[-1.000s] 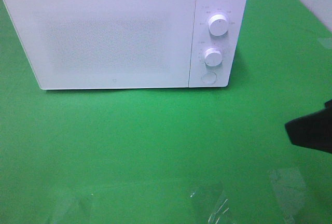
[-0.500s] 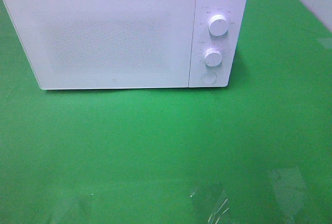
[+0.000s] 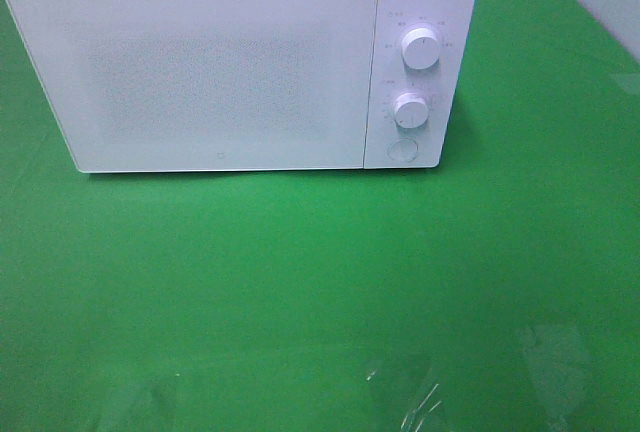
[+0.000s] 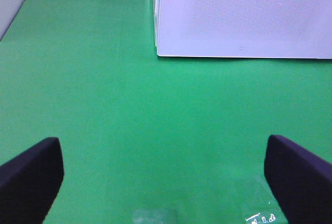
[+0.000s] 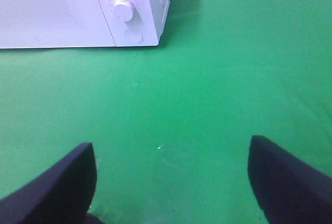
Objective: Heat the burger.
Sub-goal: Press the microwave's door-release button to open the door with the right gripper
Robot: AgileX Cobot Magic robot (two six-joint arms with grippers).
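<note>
- The burger shows in none of the three views, so which way it points, how its long axis runs and where it lies cannot be told.
- The only closed space in sight is the white microwave oven (image 3: 200, 72), which stands upright on the far half of the green table cover (image 3: 300, 282). Its door (image 3: 190, 77) is shut flush, and the frosted, speckled panel lets nothing inside be seen.
- The control strip sits to the right of the door in the high view. It carries an upper dial (image 3: 421, 50), a lower dial (image 3: 411, 110) and a round button (image 3: 402, 150) beneath them.
- The left gripper (image 4: 162, 149) is released. Its two dark fingers (image 4: 31, 177) stand wide apart over bare green cover with nothing between them. It faces the door's lower left corner (image 4: 158, 54), well apart from it.
- The right gripper (image 5: 171, 151) is likewise spread wide and grasps nothing. Its fingers (image 5: 57, 182) frame bare cover. The lower dial (image 5: 124, 10) and the button (image 5: 134, 35) lie ahead of it, well apart.
- With the burger out of sight, its place relative to either gripper cannot be given.
- A shiny clear patch (image 3: 410, 397) lies flat on the cover near the front edge.
</note>
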